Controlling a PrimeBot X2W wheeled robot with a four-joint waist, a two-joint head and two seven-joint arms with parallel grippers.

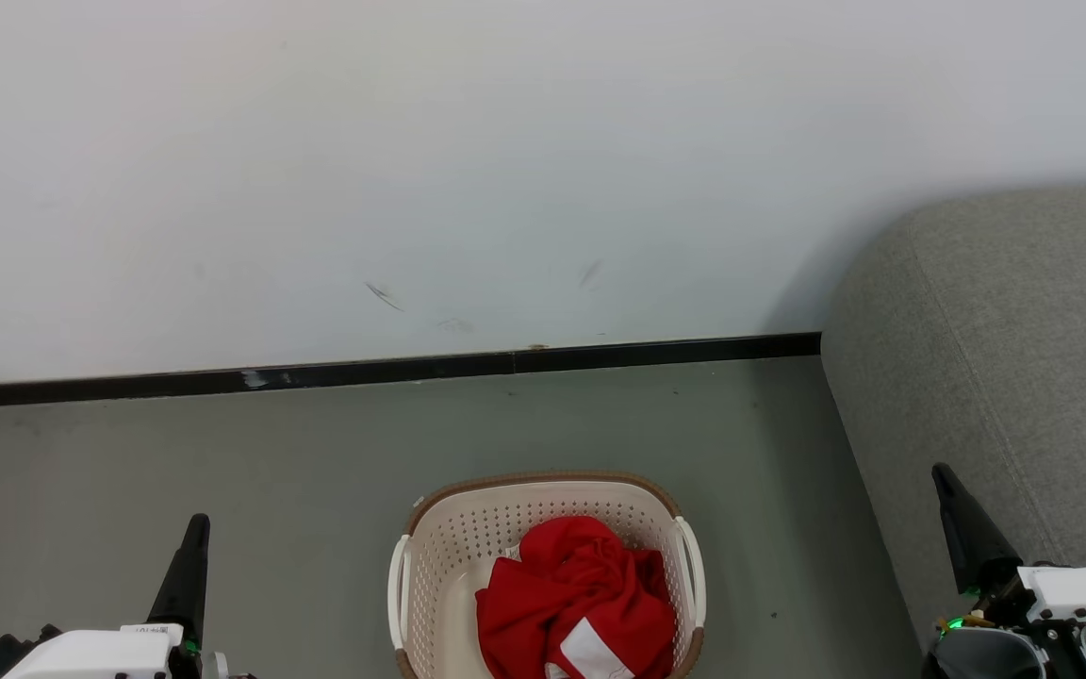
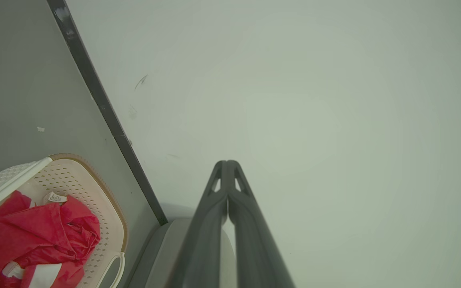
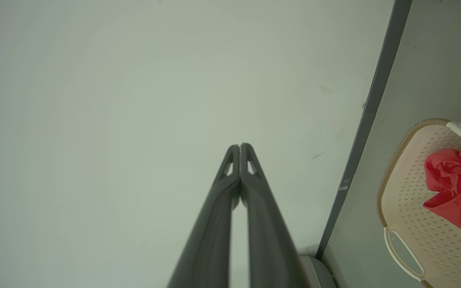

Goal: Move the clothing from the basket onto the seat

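Starting on the left, your left end effector (image 1: 196, 524) is hanging over bare floor (image 1: 128, 453), clenched tight, fingers pressed together and carrying nothing. Moving along, the basket (image 1: 543, 479) is sitting on the floor between your two arms. The clothing (image 1: 581, 594) is lying bunched inside it, heaped toward its right-hand wall, not yet lifted. Further right, your right end effector (image 1: 943, 471) is clenched and empty too, showing against the side of the seat (image 1: 1005, 330); how close it is, I cannot tell.

Now the risks. Going in with fingers closed, you're only poking the fabric. Pinching too low or too wide, you're risking hooking the perforated wall or a white handle (image 1: 691, 566) and dragging the whole basket. A loose fold trailing over the brown rim could be doing the same.

Room-wise, the floor is lying open left of the basket and back to the dark skirting (image 1: 364, 372). The strip between basket and seat is looking narrower, so swinging right is calling for height over that rounded edge.
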